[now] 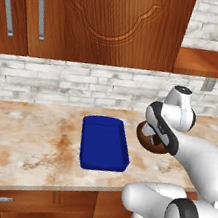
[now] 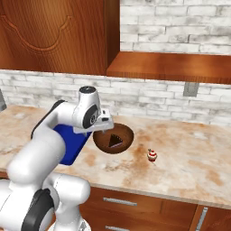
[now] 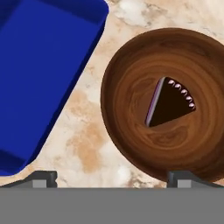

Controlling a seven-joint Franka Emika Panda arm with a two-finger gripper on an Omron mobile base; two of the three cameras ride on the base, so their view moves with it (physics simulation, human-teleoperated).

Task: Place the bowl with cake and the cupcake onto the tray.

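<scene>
Looks like the robot's at the reach-for-the-bowl step. Its two-finger gripper (image 3: 112,178) hangs spread wide and empty above the marble counter (image 1: 23,146), between the deep-blue rectangular tray (image 3: 39,74) and the round dark-brown bowl with a cake wedge (image 3: 168,103). The tiny red-wrapper cupcake (image 2: 152,155) sits right of the bowl. Next move probably needs a shift onto the bowl's rim.

The brown bowl with cake (image 2: 113,137) sits on the bench just beside the blue tray (image 1: 104,143). The tiny cupcake (image 2: 152,155) stands near the bowl.
</scene>
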